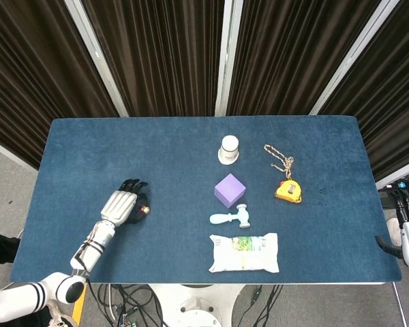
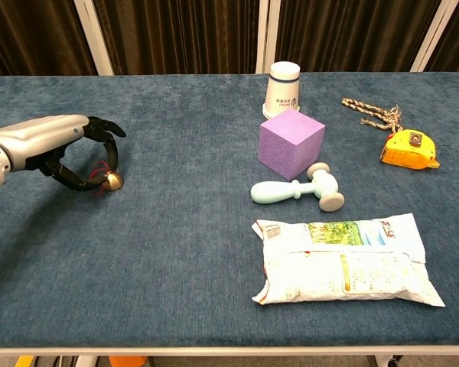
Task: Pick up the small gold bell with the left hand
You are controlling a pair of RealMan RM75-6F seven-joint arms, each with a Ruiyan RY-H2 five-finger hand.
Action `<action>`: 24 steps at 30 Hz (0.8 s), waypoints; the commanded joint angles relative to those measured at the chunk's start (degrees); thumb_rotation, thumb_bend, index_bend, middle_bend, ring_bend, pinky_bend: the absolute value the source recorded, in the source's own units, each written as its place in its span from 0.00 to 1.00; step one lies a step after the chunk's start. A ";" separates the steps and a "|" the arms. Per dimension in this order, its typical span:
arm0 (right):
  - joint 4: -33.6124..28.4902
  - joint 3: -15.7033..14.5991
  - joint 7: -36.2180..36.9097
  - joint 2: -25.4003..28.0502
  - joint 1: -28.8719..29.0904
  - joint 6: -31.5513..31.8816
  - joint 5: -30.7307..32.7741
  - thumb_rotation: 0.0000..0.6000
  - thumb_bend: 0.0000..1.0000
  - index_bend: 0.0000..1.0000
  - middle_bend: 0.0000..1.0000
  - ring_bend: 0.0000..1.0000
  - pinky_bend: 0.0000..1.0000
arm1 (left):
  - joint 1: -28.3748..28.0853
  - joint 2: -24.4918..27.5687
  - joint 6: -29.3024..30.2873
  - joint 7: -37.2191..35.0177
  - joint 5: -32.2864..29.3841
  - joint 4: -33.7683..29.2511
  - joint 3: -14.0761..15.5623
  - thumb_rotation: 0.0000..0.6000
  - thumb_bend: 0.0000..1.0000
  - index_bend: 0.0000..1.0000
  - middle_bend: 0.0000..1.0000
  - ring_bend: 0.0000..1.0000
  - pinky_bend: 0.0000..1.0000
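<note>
The small gold bell (image 2: 113, 181) with its red cord lies on the blue table (image 2: 176, 252) at the left; from the head view the bell (image 1: 144, 210) shows just right of my left hand (image 1: 125, 204). My left hand (image 2: 69, 149) curls over it: a dark fingertip comes down on the bell's top and the thumb reaches in from the left. The bell still rests on the cloth. My right hand (image 1: 403, 248) hangs off the table's right edge, too small to read.
A white cup (image 2: 283, 90), a purple cube (image 2: 291, 142), a pale toy hammer (image 2: 298, 191) and a snack bag (image 2: 344, 260) stand in the middle. A yellow tape measure (image 2: 409, 149) and a braided rope (image 2: 371, 113) lie far right.
</note>
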 commanded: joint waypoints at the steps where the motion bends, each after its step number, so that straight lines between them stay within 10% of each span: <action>1: 0.05 -0.02 0.03 -0.04 0.00 -0.04 0.00 1.00 0.10 0.00 0.00 0.00 0.00 | -0.08 -0.14 0.15 0.27 -0.19 0.21 -0.03 1.00 0.38 0.48 0.12 0.00 0.00; 24: 0.29 0.06 0.26 0.02 0.00 -0.54 0.52 1.00 0.10 0.00 0.00 0.00 0.00 | -1.06 -0.16 0.60 1.17 -0.51 -0.05 0.06 1.00 0.38 0.52 0.14 0.00 0.00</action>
